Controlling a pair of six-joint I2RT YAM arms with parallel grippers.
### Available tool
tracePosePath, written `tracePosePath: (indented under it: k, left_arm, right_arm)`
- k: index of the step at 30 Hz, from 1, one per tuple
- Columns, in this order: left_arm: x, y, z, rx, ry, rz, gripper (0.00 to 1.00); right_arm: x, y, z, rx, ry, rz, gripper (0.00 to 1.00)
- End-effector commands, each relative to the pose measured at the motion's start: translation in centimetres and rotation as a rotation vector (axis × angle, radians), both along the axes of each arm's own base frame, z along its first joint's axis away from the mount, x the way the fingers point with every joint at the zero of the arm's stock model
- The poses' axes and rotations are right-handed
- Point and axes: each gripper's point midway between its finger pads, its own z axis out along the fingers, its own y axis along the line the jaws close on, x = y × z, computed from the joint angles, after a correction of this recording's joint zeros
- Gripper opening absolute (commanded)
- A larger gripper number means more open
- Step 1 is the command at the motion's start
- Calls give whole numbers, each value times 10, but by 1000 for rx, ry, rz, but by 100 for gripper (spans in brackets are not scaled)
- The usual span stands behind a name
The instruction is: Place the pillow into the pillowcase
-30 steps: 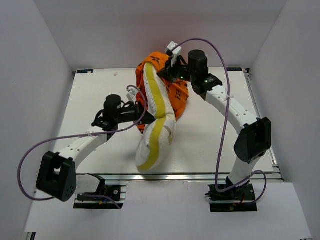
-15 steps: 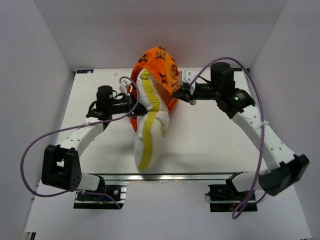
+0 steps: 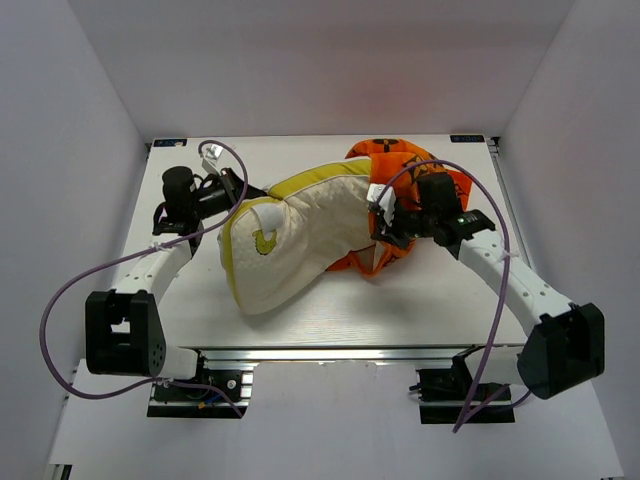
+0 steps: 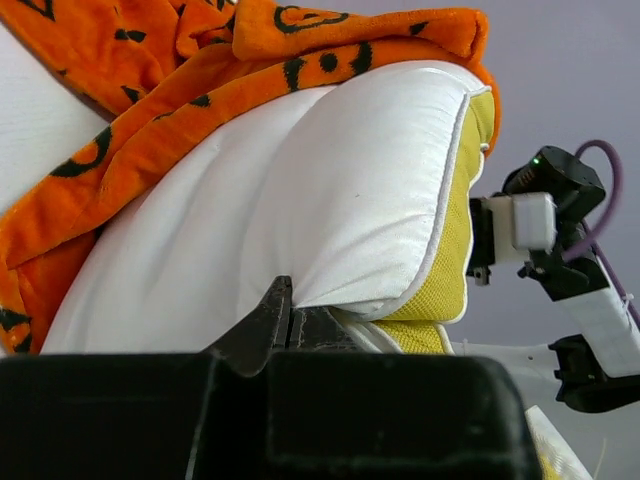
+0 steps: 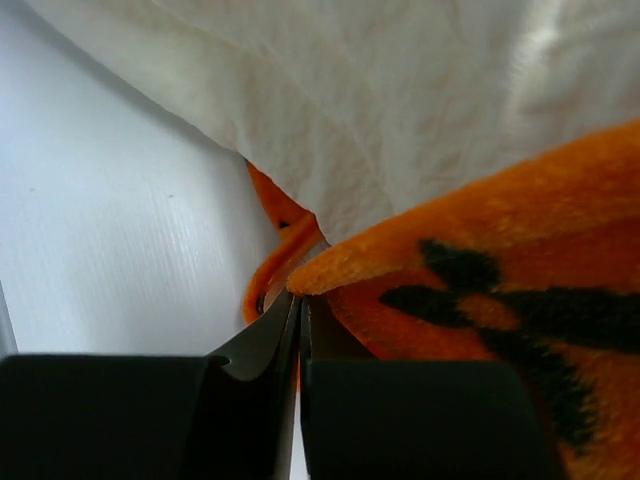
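where the pillow (image 3: 300, 240) slants across the middle, its far edge held up off the surface (image 3: 450, 300), its right end sits inside the pillowcase (image 3: 410, 165), which is bunched over that end toward the back right. the left end is bare, logo (image 3: 265, 241) facing up, yellow band (image 3: 300, 180) running along the far rim. left gripper (image 3: 235, 192) closed tight on the pillow's left far corner. in the left wrist view the gripper (image 4: 290, 305) is pinched on the white cover (image 4: 330, 200) just beside the yellow side, with orange cloth (image 4: 150, 120) draped over the far end. right gripper (image 3: 383, 228) closed too, at the pillow's right side where the case mouth begins. in the right wrist view the gripper (image 5: 298, 300) has no gap showing and nips the orange hem (image 5: 480, 290), with the cream pillow (image 5: 400, 90) directly above and bare surface (image 5: 120, 220) to the left. the arms reach in from opposite sides, pillow between them. most of the pillow is uncovered.
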Motion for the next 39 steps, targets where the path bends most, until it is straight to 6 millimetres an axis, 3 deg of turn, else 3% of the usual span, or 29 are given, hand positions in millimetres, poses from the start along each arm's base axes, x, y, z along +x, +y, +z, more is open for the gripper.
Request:
tracePosePath:
  k: [1, 4, 6, 9, 12, 14, 15, 16, 18, 19, 20, 23, 26, 28, 30, 32, 33, 39]
  left_arm:
    - [14, 8, -4, 15, -10, 70, 0]
    - [15, 7, -1, 22, -22, 68, 0]
    - [14, 7, -1, 6, -14, 68, 0]
    - [13, -5, 6, -32, -27, 36, 0]
    - [7, -27, 10, -25, -35, -33, 0]
    - [2, -42, 16, -8, -60, -86, 0]
    - [-2, -46, 19, -6, -69, -109, 0]
    - [-11, -55, 25, -4, -90, -140, 0]
    - [-25, -65, 27, 5, -115, -180, 0]
    - [-40, -75, 21, 18, -113, -219, 0]
    - [-48, -79, 17, 27, -107, -237, 0]
    - [-73, -87, -5, 44, -73, -261, 0]
    - [-85, -87, -23, 26, -35, -259, 0]
    - [-90, -89, -27, 27, -31, -269, 0]
    - [-94, -92, -33, 32, -21, -283, 0]
    - [-96, -94, -35, 33, -20, -291, 0]
    - [-97, -95, -37, 33, -14, -294, 0]
    - [-96, -98, -31, 27, -36, -292, 0]
  right_arm:
    - [13, -1, -7, -21, 93, -101, 0]
    - [1, -1, -10, -26, 113, -71, 0]
    - [-9, 1, -29, -87, 70, -43, 0]
    - [-24, 13, -35, -130, -7, 30, 0]
    - [-32, 34, -11, -64, -28, 63, 0]
    - [-19, 38, 15, -30, -48, 8, 2]
    - [-15, 36, 23, -28, -47, -9, 18]
    - [-10, 35, 47, 0, -88, -18, 26]
    - [-8, 23, 70, 27, -111, -35, 43]
    - [-12, 18, 95, 65, -163, -41, 48]
    - [-14, 13, 106, 82, -191, -52, 59]
    - [-29, 0, 145, 160, -268, -99, 75]
    - [-38, -14, 176, 233, -297, -187, 78]
    - [-28, -22, 200, 314, -287, -322, 81]
    - [5, -43, 227, 344, -332, -541, 88]
    - [28, -59, 235, 340, -329, -685, 89]
    - [40, -58, 237, 329, -321, -702, 89]
    - [80, -66, 199, 178, -320, -784, 85]
